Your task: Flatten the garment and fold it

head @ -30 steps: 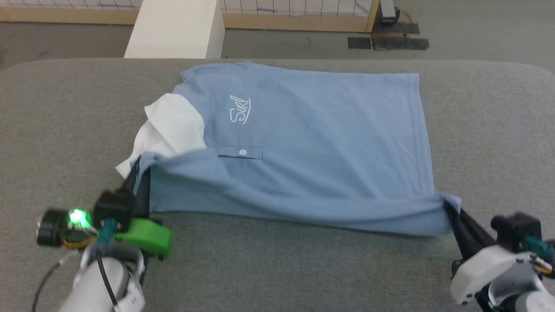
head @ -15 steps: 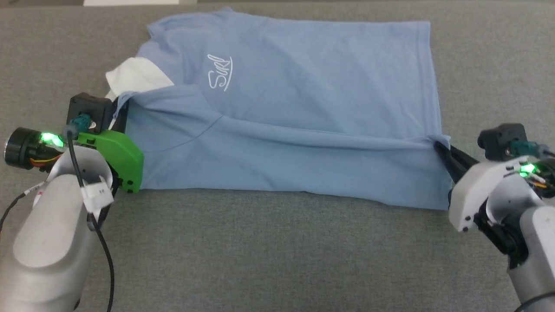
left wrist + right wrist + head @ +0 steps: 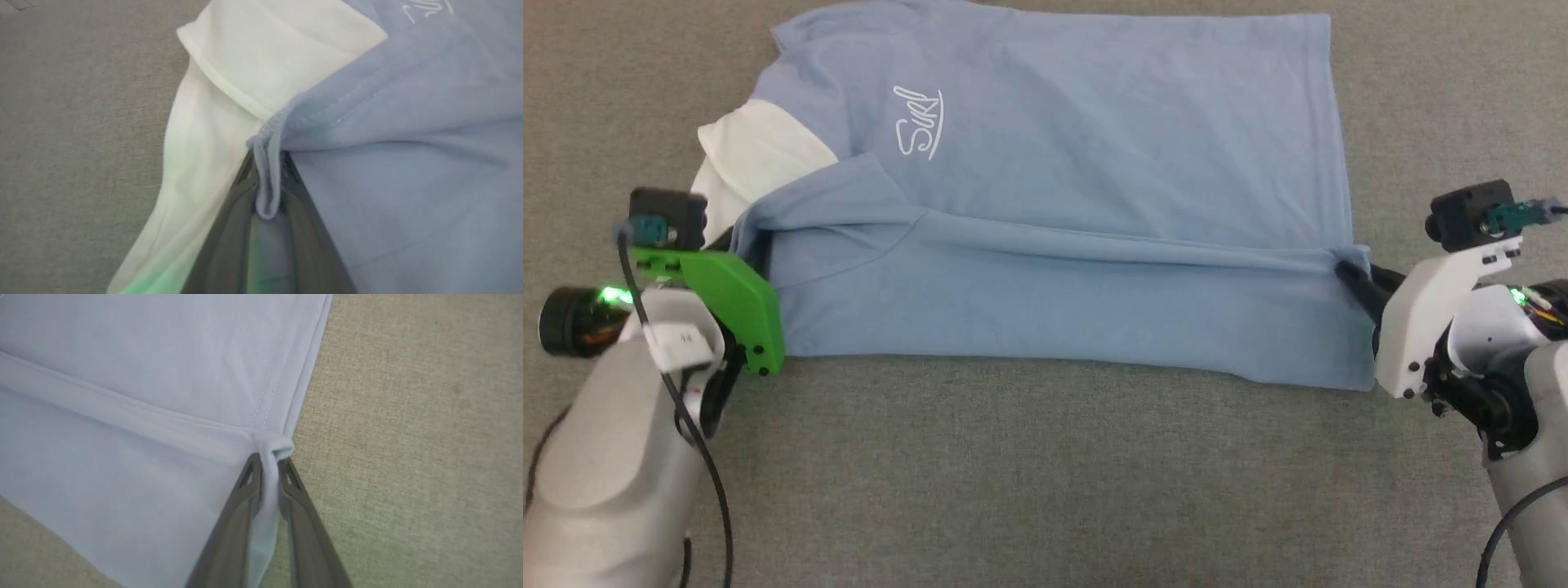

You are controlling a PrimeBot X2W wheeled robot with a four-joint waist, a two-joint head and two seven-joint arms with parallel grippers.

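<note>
While the shirt [image 3: 1094, 163] lies spread across the grey table [image 3: 1045, 490], its near strip is seen folded back over the body. The flap's edge is drawn into a ridge that runs from one gripper to the other.

At the left end, the left gripper [image 3: 267, 161] is set with its fingers narrow, and a stitched blue hem is caught between them. A short tail of that hem is seen hanging inside the gap in the left wrist view. Just beside those fingers, a white panel [image 3: 229, 81] of the shirt is shown lying on the table, partly covered by the blue flap.

At the right end, the right gripper [image 3: 269, 459] is likewise closed to a narrow gap. A bunched corner of the shirt's stitched edge is pinched in it, and a small curl of cloth stands above the fingertips. Bare table is seen just beside that corner in the right wrist view.

In the head view, the white script logo [image 3: 919, 121] is left uncovered, beyond the flap's edge and nearer the left end. The near fold line is laid roughly straight on the table.
</note>
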